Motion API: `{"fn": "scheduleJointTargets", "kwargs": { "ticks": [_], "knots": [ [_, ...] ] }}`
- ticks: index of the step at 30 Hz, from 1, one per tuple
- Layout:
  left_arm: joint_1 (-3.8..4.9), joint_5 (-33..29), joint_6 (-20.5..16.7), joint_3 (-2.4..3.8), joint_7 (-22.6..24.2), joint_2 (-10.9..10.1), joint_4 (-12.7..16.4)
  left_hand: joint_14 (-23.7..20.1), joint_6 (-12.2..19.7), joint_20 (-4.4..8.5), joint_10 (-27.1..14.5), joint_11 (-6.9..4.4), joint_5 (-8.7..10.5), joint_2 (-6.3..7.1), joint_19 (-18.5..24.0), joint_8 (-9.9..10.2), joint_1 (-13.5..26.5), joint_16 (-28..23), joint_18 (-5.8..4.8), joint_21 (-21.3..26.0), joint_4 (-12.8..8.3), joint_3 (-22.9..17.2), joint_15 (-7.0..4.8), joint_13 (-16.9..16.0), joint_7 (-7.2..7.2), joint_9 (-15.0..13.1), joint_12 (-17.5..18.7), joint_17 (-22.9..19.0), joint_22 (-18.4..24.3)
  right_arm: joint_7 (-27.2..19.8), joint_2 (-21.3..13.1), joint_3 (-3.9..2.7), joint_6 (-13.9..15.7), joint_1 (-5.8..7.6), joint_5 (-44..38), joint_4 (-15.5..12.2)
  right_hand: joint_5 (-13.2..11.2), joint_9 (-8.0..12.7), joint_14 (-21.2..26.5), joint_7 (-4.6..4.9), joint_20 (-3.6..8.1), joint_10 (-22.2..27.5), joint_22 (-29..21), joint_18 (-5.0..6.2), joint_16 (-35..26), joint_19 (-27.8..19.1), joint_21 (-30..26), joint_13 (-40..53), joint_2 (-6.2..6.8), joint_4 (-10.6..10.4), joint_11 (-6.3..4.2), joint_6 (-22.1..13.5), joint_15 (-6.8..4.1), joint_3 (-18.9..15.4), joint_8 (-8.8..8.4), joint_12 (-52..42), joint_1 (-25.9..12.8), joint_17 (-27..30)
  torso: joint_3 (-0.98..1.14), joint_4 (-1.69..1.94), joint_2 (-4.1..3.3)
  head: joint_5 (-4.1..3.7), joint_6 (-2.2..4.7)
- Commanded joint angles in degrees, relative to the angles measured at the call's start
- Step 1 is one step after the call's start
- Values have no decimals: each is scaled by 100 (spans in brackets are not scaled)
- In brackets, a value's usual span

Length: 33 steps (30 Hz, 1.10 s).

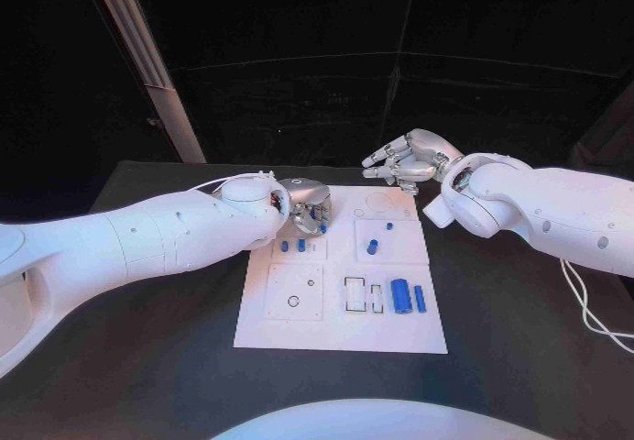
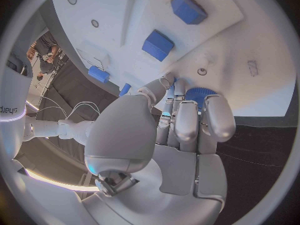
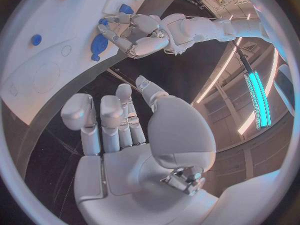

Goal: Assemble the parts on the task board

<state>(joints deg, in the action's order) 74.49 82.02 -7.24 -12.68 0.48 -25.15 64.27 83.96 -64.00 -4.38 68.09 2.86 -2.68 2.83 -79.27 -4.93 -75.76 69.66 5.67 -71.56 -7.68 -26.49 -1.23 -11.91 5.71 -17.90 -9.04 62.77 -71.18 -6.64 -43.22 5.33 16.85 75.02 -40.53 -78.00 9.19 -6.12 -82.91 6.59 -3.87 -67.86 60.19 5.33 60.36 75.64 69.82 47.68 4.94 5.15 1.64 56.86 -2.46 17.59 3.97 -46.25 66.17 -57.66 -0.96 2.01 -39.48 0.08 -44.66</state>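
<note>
1. My left hand (image 1: 307, 205) is down over the far-left part of the task board (image 1: 341, 341). Its fingers (image 2: 187, 122) are curled around a small blue part (image 2: 199, 93); I read it as held, pinched at the fingertips just above the board.
2. My right hand (image 1: 412, 158) hangs off the board's far edge, above the dark surface (image 1: 529, 367). It holds nothing, fingers (image 3: 112, 120) loosely apart and slightly bent.
3. Other blue parts lie on the board: a short pair (image 1: 293, 246) near the left hand, two mid-board, and two longer cylinders (image 1: 407, 297) toward the board's near-right side, beside two outlined slots (image 1: 364, 295).
4. Risk: the grip is a fingertip pinch on a small blue piece. If I tilt the wrist while lowering, it may roll out or seat crooked.
5. Risk: the curled fingers hide the target from the head view, so I cannot tell alignment; pressing blind could jam the part.
6. Risk: the short pair sits near the left hand; a sideways sweep could knock them.
</note>
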Motion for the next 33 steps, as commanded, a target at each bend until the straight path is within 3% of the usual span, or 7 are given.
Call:
{"fn": "scheduleJointTargets", "kwargs": {
  "ticks": [1, 3, 11, 15, 33],
  "knots": [
    [-4, -48, -278, 8, 61, -51, 51, 178, -115, -5, 33, 5, -21, -19, -55, -5, -7, 8, -69, -42, -39, -4, -50, 20, 90, -2, -19, -23, -15, -31, 2, -3, 16, 10, -16, -2, 35, -3, 14, -2, 7, -15, 6, 84, -12, -3, -20, 1, 11, 39, 4, 2, -10, 9, -19, 12, -46, -9, 0, 8, 0, 3, 11],
    [-4, -92, -358, 28, 74, -97, 104, 176, -112, -5, 31, 8, -21, -12, -58, 1, -7, 3, -71, -49, -45, 2, -49, 29, 94, 3, -16, -34, -24, -30, 2, -3, 15, 10, -17, 2, 35, -3, 14, -2, 7, -15, 6, 84, -12, -3, -20, 1, 11, 39, 4, 2, -10, 9, -19, 12, -46, -9, -2, 10, 3, 5, 12],
    [-3, -255, -480, 221, 102, -326, 387, 171, -107, -6, 28, 14, -22, 0, -64, 14, -6, -9, -75, -63, -57, 13, -45, 48, 102, 14, -11, -64, -39, -28, 1, -3, 7, 9, -21, 24, 35, -3, 14, -2, 7, -15, 6, 84, -12, -3, -20, 1, 11, 39, 4, 2, -10, 9, -19, 12, -46, -9, 0, 17, 10, 20, 31],
    [-2, -330, -445, 273, 95, -486, 542, 171, -107, -6, 28, 16, -22, 4, -66, 17, -4, -8, -76, -68, -59, 17, -44, 53, 104, 17, -10, -66, -44, -22, -5, -3, -4, 9, -14, 31, 35, -3, 14, -2, 7, -15, 6, 84, -12, -3, -20, 1, 11, 39, 4, 2, -10, 9, -19, 12, -46, -9, 2, 16, 8, 35, 48],
    [1, -453, -100, 295, -59, -997, 794, 165, -116, -10, 32, 21, -19, 18, -64, 27, 24, -18, -77, -72, -55, 42, -38, 81, 103, 30, -6, -97, -50, -8, -32, -2, -9, 6, -60, 36, 35, -3, 10, -2, 8, -17, -3, 85, -22, -2, -30, -18, 4, 35, 4, 1, -10, 12, -21, 24, -58, -8, -5, 7, -2, 76, 65]
  ]
}}
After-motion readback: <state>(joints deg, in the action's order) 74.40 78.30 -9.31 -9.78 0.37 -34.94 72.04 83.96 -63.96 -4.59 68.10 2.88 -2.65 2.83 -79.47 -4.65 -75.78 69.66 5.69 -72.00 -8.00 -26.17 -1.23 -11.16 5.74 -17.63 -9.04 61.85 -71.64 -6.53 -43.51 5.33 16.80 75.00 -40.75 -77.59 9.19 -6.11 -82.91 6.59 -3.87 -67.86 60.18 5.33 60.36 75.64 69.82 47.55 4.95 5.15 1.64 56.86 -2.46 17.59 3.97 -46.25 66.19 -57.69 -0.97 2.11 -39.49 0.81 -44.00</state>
